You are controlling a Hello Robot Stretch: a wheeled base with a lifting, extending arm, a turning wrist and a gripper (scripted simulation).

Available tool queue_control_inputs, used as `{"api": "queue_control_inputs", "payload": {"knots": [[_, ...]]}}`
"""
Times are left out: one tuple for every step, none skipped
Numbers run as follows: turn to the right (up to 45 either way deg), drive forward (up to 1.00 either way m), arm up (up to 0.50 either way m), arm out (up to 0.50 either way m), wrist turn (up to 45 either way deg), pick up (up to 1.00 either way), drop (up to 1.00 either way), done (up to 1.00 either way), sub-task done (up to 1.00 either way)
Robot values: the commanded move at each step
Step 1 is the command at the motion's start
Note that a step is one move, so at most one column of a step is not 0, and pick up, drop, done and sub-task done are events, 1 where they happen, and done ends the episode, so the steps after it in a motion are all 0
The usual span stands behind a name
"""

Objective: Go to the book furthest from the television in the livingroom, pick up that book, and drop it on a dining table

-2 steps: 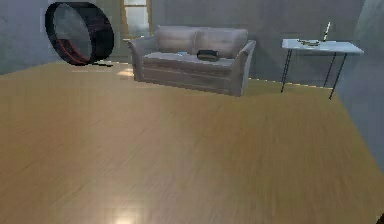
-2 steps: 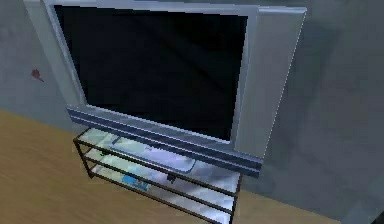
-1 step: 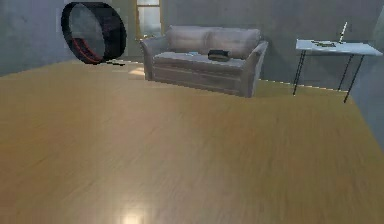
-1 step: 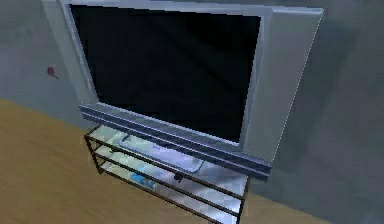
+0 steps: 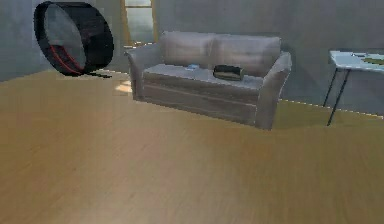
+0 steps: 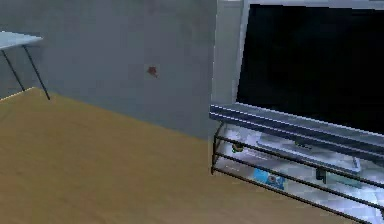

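Here, wooden floor [image 5: 150, 170], grey sofa [image 5: 210, 75], television [image 6: 310, 65].

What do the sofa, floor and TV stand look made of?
Sofa: grey-beige upholstery with a matte look and soft, puffy cushions; could be fabric or leather, can't tell which.
Floor: wood-look boards, warm brown, with a slight sheen and faint grain lines.
TV stand: see-through shelves, likely glass, on a thin dark frame, probably metal.

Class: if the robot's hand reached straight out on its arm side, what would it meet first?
Likely the stand's end under the television, after bare floor; it might instead reach the wall. Depth is unclear.
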Motion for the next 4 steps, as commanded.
{"api": "queue_control_inputs", "payload": {"knots": [[0.0,1.0,0.0,0.0,0.0,0.0,0.0,0.0,0.0],[0.0,1.0,0.0,0.0,0.0,0.0,0.0,0.0,0.0],[0.0,0.1,0.0,0.0,0.0,0.0,0.0,0.0,0.0],[-45.0,0.0,0.0,0.0,0.0,0.0,0.0,0.0,0.0]]}}
